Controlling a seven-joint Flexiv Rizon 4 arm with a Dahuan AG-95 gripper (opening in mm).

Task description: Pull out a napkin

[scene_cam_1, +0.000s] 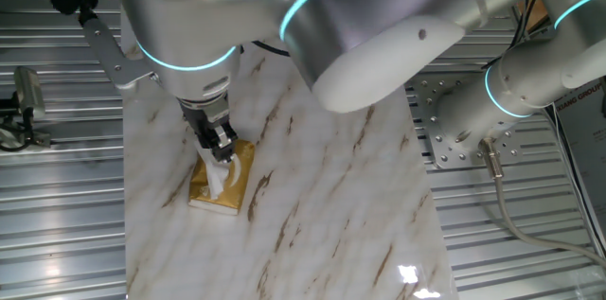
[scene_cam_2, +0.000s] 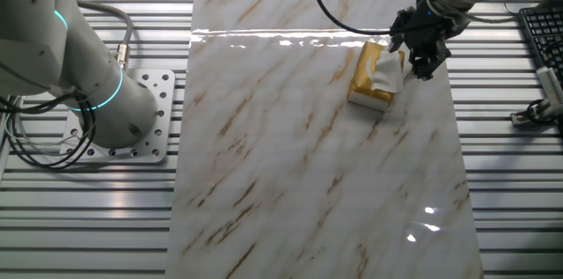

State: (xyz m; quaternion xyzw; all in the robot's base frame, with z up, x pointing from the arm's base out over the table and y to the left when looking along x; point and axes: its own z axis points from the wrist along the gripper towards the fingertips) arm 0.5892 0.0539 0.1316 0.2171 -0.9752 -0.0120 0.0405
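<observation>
One flat golden-yellow rectangular tissue pack (scene_cam_1: 223, 179) lies on the marble-patterned desk (scene_cam_1: 322, 205), and the thin, soft white paper napkin (scene_cam_1: 217, 180) rises from its top opening as a crumpled tuft. In one fixed view the black two-finger gripper (scene_cam_1: 222, 149) sits directly above the pack, its fingers (scene_cam_1: 227, 141) closed on the upper end of the napkin. In the other fixed view the gripper (scene_cam_2: 420, 61) shows at the pack's far side, with the napkin (scene_cam_2: 385, 71) bunched between it and the pack (scene_cam_2: 369, 81). Most of the sheet appears to be inside the pack still, so the pull looks not yet begun.

Several risks follow from this. Nothing holds the light pack down, so friction at the opening could lift or drag it along with the sheet rather than let the sheet slide free. A shallow pinch on so little paper could slip off, and a sharp or sideways pull could tear the tissue at the slot.
</observation>
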